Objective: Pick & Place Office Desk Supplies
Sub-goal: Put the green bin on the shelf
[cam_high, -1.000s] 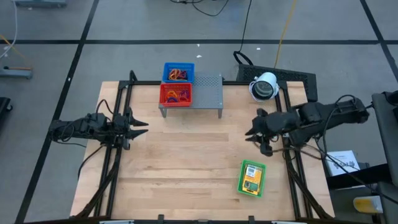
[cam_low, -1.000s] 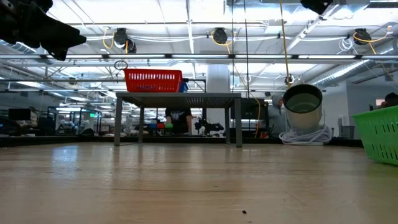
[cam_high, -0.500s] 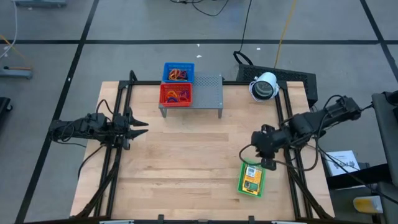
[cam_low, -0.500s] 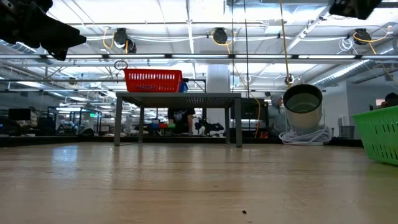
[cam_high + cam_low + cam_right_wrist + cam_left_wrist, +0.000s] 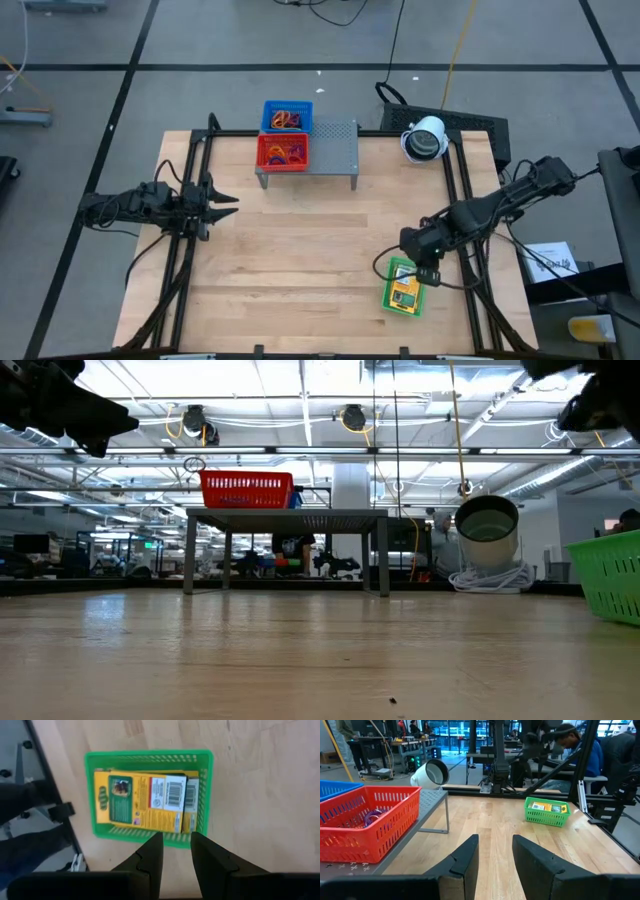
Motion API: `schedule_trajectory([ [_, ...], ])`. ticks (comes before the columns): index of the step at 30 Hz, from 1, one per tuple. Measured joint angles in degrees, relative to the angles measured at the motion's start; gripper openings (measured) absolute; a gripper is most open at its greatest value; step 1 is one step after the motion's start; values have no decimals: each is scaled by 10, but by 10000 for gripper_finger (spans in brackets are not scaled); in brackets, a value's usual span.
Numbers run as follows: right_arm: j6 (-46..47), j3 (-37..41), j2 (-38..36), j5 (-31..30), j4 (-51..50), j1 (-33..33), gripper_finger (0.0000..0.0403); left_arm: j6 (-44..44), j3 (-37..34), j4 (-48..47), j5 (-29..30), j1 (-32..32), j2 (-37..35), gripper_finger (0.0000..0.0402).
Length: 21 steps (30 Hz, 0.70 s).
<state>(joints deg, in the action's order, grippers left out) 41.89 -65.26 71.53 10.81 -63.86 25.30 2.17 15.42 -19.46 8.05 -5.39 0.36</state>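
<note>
Yellow-orange packets (image 5: 145, 802) lie flat in a green mesh basket (image 5: 405, 288) near the table's right near corner. Orange and red rubber-band loops lie in the red basket (image 5: 284, 152) on the grey shelf (image 5: 335, 150) and in the blue basket (image 5: 287, 117) behind it. My right gripper (image 5: 176, 847) hangs open above the green basket's far rim, pointing down, and touches nothing; it also shows in the high view (image 5: 420, 266). My left gripper (image 5: 225, 205) waits open above the table's left side, level, pointing right.
A white cylinder with a coiled cable (image 5: 424, 138) sits at the far right corner of the table. The shelf stands on legs at the middle of the far edge (image 5: 285, 518). Bare wood (image 5: 300, 260) spreads across the table's middle and near left.
My right gripper has swung from the table's right side toward the near edge and come over the green basket, tipping from a slant to pointing down. Its arm has stretched out with it. The left arm and all baskets have stayed put.
</note>
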Motion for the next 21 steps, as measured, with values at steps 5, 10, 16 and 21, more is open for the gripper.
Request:
schedule_trajectory([
  [5,9,52,0,-1,50,-1,89,0,0,0,0,0,0,129],
  [10,25,105,0,0,100,-1,89,0,0,0,0,0,0,129],
  [16,43,154,0,0,138,-1,89,0,0,0,0,0,0,129],
  [21,50,181,-1,-2,165,-1,89,0,0,0,0,0,0,129],
])
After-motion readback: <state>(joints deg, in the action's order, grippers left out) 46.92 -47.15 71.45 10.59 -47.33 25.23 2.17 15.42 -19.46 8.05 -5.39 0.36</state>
